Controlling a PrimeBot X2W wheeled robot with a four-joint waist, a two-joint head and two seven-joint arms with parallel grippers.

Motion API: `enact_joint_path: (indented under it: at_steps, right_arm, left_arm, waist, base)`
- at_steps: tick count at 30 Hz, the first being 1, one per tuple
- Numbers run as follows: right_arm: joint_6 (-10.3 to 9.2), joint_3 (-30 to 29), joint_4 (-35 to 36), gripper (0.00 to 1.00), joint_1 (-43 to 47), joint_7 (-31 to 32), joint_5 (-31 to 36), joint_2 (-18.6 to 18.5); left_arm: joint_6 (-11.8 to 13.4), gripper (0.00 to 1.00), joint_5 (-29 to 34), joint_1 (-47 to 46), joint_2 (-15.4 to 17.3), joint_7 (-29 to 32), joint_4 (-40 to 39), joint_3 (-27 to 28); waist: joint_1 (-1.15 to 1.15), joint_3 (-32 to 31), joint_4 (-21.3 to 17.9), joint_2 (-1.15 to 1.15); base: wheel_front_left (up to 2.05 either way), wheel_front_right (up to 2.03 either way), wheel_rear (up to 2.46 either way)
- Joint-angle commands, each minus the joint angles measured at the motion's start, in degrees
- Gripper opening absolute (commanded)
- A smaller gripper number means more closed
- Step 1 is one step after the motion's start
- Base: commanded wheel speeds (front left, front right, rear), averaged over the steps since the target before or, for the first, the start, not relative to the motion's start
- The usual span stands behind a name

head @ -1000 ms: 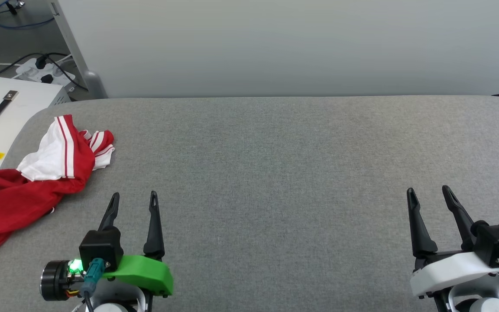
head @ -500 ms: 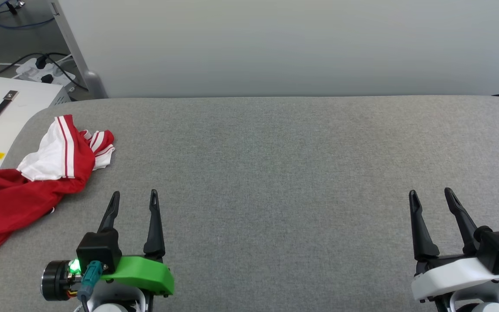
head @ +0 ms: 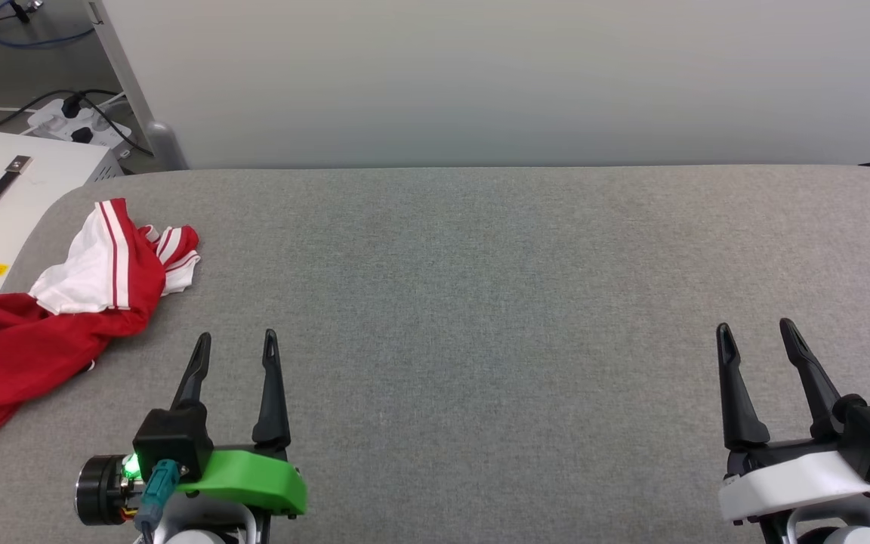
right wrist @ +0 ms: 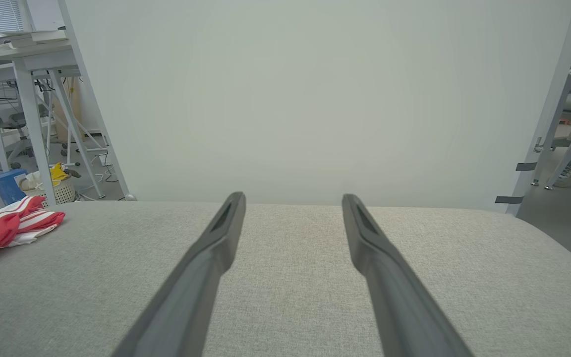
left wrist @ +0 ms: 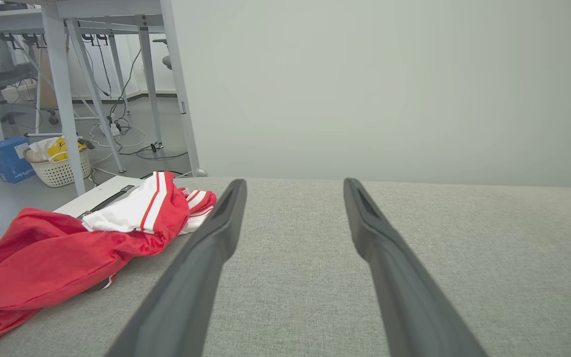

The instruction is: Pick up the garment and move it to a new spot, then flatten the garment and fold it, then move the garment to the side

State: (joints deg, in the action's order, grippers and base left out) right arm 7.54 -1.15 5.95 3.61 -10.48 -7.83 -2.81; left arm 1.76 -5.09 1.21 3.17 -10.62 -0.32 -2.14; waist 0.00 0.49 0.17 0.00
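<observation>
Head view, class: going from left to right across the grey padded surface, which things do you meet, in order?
Crumpled red-and-white garment → left tool, open → right tool, open.

Tabletop (head: 480,287) open ahead; garment (head: 42,340) heaped at its left edge.

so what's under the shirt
The shirt lies crumpled on the grey pad, its red part spilling over the pad's left edge beside a white box. Whatever is beneath the folds is covered, so I cannot tell if anything else is under it.
</observation>
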Motion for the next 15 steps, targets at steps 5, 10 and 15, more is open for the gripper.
enact_joint_path:
  at_steps: [5,10,15]
  right_arm:
    - [-0.04,0.3,0.4,1.0,1.2,-1.2,-0.2,-0.1]
    - [-0.04,0.5,0.1,1.0,1.6,-1.8,-0.4,-0.1]
    - [-0.05,0.5,-0.3,1.0,1.8,-2.4,-0.6,-0.1]
  left_arm:
    - [0.0,1.0,-0.3,0.8,-0.2,-1.1,0.2,-0.5]
    - [0.2,1.0,-0.4,0.9,-0.2,-1.7,0.5,-0.7]
    - [0.4,1.0,-0.5,1.0,-0.3,-2.2,0.6,-0.8]
  waist:
    - [0.0,0.0,0.0,0.0]
    - [0.0,0.0,0.1,0.0]
    - [0.0,0.1,0.0,0.0]
  base:
    - [0.0,0.0,0.0]
    - [0.0,0.0,0.0]
    - [0.0,0.0,0.0]
